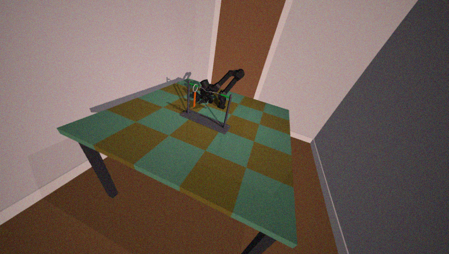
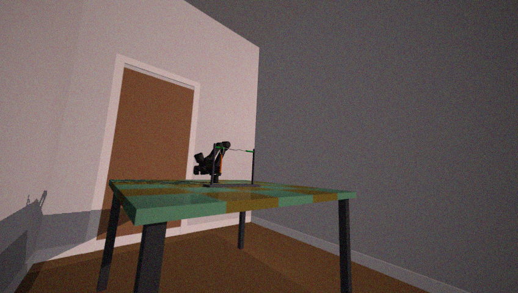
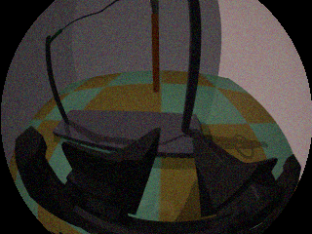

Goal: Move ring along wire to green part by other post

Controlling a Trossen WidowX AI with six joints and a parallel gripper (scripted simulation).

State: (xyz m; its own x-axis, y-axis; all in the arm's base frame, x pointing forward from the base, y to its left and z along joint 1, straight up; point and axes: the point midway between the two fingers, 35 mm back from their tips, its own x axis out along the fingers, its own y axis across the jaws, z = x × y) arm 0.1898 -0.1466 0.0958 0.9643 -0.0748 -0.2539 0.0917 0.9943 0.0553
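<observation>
The pale ring (image 1: 192, 88) hangs around the wire near the left post (image 1: 188, 100) (image 2: 212, 166) (image 3: 193, 63), by the green part there. Its orange handle (image 1: 194, 100) (image 2: 220, 163) (image 3: 155, 54) hangs straight down. The thin grey wire (image 2: 237, 149) (image 3: 88, 16) runs to the green part (image 1: 225, 96) (image 2: 250, 151) (image 3: 55, 35) at the other post (image 1: 227, 110) (image 2: 253, 166) (image 3: 53, 80). My gripper (image 3: 176, 135) is open and empty, on the arm's side of the wire and low. The handle stands beyond the fingertips in the wrist view, where the ring is mostly cut off at the top.
Both posts stand on a dark base bar (image 1: 204, 120) (image 2: 232, 185) (image 3: 97, 122) on the checkered table (image 1: 151, 157) (image 2: 181, 213). The wrist view shows the left post just beyond the handle's right side. The arm (image 1: 231, 83) stands behind the wire in the top view.
</observation>
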